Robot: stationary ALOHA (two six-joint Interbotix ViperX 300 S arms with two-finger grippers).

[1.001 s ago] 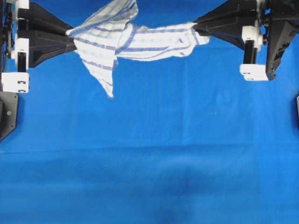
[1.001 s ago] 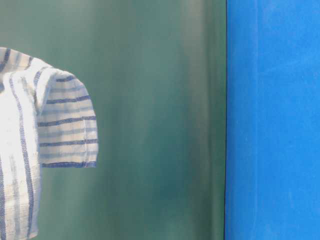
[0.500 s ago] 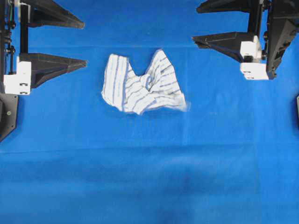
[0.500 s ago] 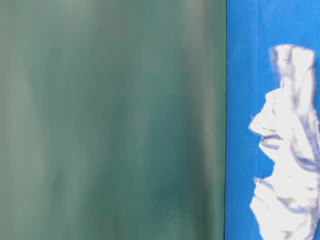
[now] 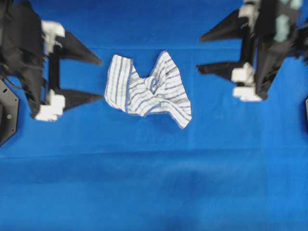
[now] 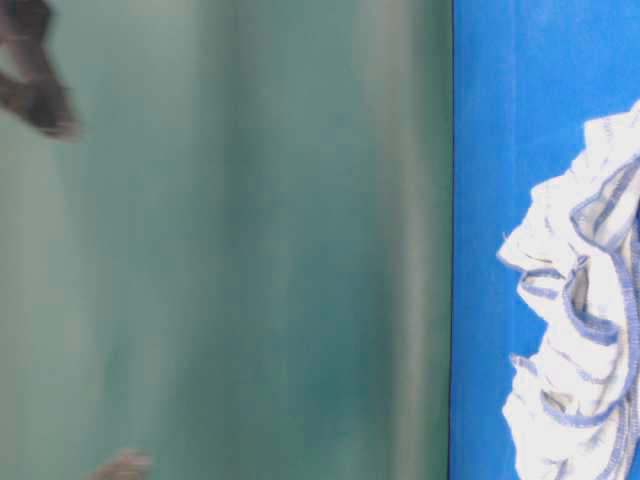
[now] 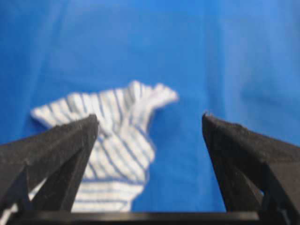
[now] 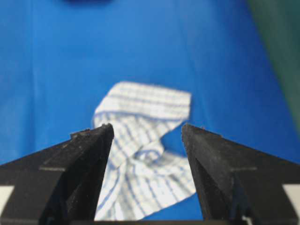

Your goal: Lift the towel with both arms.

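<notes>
The towel (image 5: 147,91), white with fine blue stripes, lies crumpled on the blue tablecloth (image 5: 154,183); nothing touches it. My left gripper (image 5: 101,79) stands open just left of it, fingers pointing at its left edge. To the right and slightly farther back, my right gripper (image 5: 199,54) is also open and apart from the cloth. In the left wrist view the towel (image 7: 117,140) lies ahead, behind the left finger, with the left gripper (image 7: 149,117) empty. In the right wrist view the towel (image 8: 145,112) shows between the spread fingers of the right gripper (image 8: 146,126). At table level the towel (image 6: 580,330) is a rumpled heap.
A green backdrop (image 6: 250,250) fills most of the table-level view, with a blurred dark shape (image 6: 35,90) at its top left. Dark mounts sit at the left edge (image 5: 7,113) and the right edge (image 5: 306,115) of the overhead view.
A second ago both grippers were shut on the towel, stretched between them in the air. Both opened and the towel dropped onto the tablecloth. Both arms have since shifted, blurred by motion.
</notes>
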